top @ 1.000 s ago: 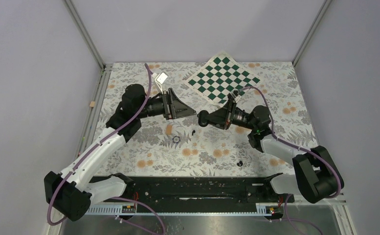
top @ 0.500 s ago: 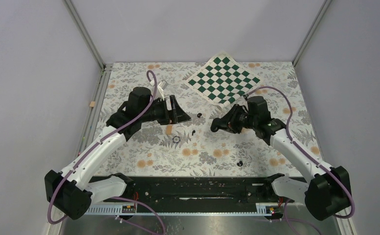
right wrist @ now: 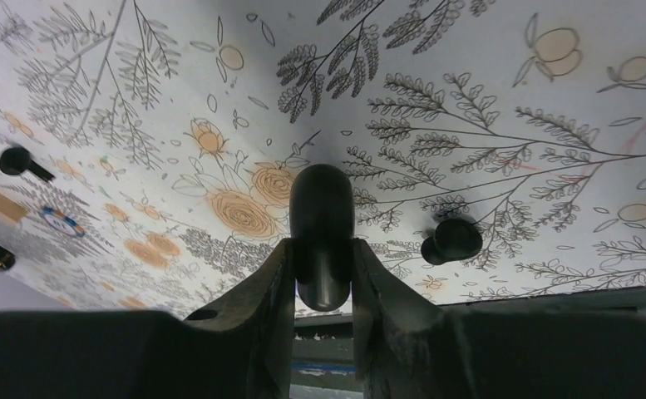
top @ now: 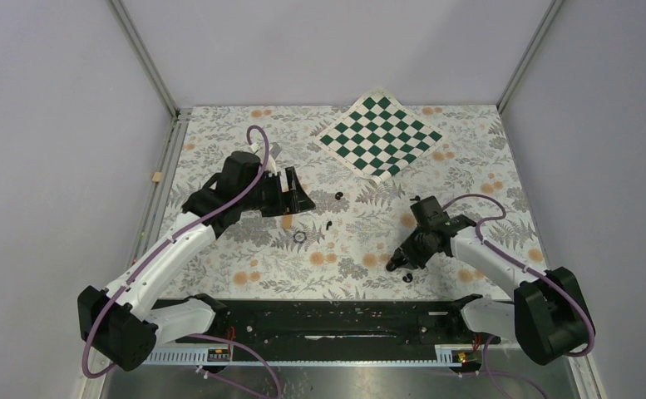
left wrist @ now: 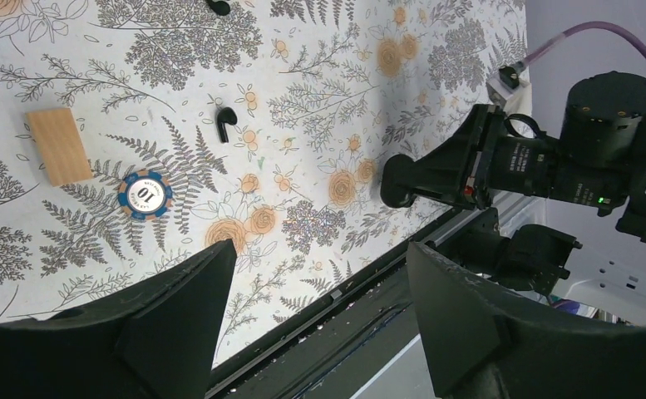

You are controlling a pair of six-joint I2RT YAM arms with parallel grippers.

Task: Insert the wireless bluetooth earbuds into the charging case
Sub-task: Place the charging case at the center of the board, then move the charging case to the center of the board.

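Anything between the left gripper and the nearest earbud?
Nothing visible. The left gripper is open, with bare cloth up to the earbud. The poker chip and wooden block lie off to one side, apart from it.

Floral table point(top: 352, 249): checkered mat point(top: 380, 135), chip point(left wrist: 145, 194), wood block point(left wrist: 59, 145), earbuds point(left wrist: 225, 119).

This is a robotics lab test cell. The counter point(top: 477, 158), covered with a floral-print sheet, is boxed in by plain pale lavender panels point(top: 327, 41) set between aluminium posts point(top: 140, 54). Two white-and-black robot arms, the left arm point(top: 170, 249) and the right arm point(top: 490, 253), are bolted to a black rail point(top: 344, 320) at 6 o'clock. Purple cables point(top: 257, 145) loop along the arms. A green-and-white checkerboard sheet point(top: 380, 135) lies flat at 12 o'clock.
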